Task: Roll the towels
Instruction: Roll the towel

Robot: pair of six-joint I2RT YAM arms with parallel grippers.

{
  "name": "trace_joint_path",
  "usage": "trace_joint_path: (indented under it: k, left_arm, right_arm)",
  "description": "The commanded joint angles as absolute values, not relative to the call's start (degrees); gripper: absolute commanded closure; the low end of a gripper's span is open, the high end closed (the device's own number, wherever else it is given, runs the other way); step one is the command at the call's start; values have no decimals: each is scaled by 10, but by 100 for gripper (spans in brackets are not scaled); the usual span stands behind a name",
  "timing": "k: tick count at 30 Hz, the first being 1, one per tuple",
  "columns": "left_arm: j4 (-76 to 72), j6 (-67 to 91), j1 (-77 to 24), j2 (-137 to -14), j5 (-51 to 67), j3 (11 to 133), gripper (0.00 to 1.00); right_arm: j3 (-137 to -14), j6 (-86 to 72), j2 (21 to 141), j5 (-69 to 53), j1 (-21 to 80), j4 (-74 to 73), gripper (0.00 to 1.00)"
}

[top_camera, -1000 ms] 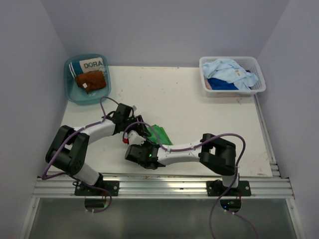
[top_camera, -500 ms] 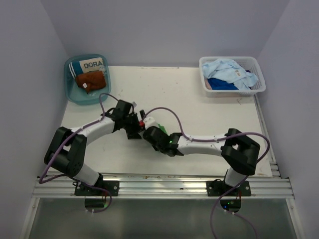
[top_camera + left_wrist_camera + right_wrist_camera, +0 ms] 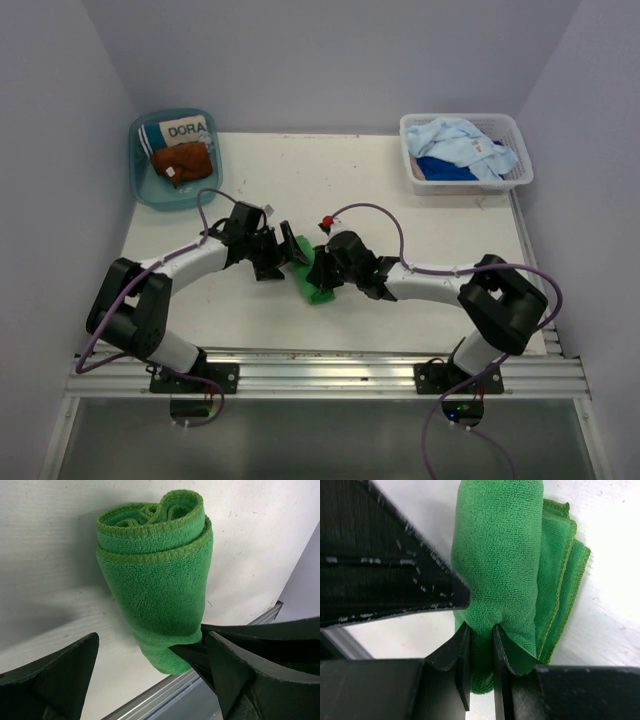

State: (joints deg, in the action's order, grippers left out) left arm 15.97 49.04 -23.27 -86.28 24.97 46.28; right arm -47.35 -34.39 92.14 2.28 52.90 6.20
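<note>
Grippers meet at the middle of the desk (image 3: 400, 200) over the rolled green towel (image 3: 155, 585) lying there: my right gripper (image 3: 480, 635) pinches a fold at one end, I judge so the coils cannot spring loose, while my left gripper (image 3: 151, 645) stands wide open astride the other end.

A robotics laboratory test cell, staged for a fixed camera; 3 plain pale lavender wall panels (image 3: 330, 60) box in a flat white rectangular tabletop (image 3: 400, 220); a silver slotted aluminium rail (image 3: 330, 375) runs along the near edge, with 2 black-and-white jointed robot arms, left (image 3: 190, 262) and right (image 3: 430, 280), bolted to it side by side; loose purple cables (image 3: 372, 206) loop along both arms; a rounded teal plastic tub (image 3: 133, 160) sits at the far left corner and a white slatted plastic basket (image 3: 460, 117) at the far right, each holding small cloth towels (image 3: 455, 140).
</note>
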Motion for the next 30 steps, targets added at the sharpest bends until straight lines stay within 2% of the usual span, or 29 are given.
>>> trace_joint_path:
  k: [1, 15, 19, 23, 24, 26, 30]
  left_arm:
    - [126, 501, -229, -858, 272, 449, 9]
    - [91, 505, -233, -890, 279, 443, 12]
    - [85, 508, -237, -905, 276, 449, 21]
    - [91, 509, -241, -913, 273, 454, 30]
    - [94, 510, -242, -914, 271, 454, 32]
    - [99, 511, -243, -914, 267, 456, 36]
    - [105, 518, -243, -911, 261, 458, 41]
  right_arm:
    - [-440, -435, 913, -90, 505, 148, 99]
    - [-347, -592, 998, -283, 420, 421, 99]
    - [-340, -606, 1014, -287, 418, 439, 96]
    - [-342, -577, 987, -264, 418, 395, 79]
    - [-345, -564, 973, -252, 418, 336, 68]
    - [-359, -515, 925, -203, 419, 268, 54]
    - [-404, -424, 842, -90, 431, 62, 39]
